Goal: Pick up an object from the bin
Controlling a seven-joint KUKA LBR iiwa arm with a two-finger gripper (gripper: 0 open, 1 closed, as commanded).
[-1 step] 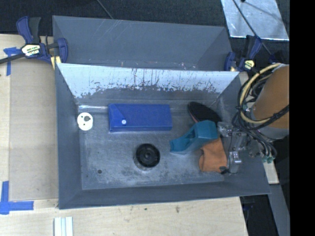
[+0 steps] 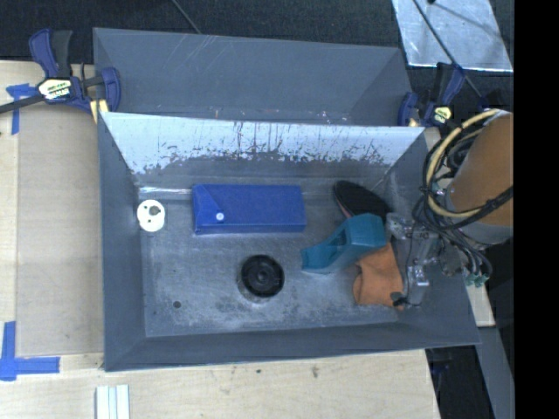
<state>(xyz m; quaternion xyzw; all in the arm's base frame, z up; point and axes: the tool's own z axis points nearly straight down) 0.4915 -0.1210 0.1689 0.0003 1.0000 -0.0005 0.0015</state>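
Observation:
My gripper (image 2: 407, 293) hangs at the right side of the bin, low against the right wall, its metal fingers pointing down. Touching it on the left lies a crumpled orange-brown cloth (image 2: 377, 279). A teal plastic piece (image 2: 342, 244) lies just above and left of the cloth. A black oval thing (image 2: 358, 199) sits behind the teal piece, near the back right corner. Nothing shows between the fingers.
A blue rectangular block (image 2: 249, 209) lies at the back middle. A black round disc (image 2: 262, 275) sits in the middle of the floor, and a small white round piece (image 2: 151, 216) lies at the left. The arm with its orange cover and cables stands over the right rim.

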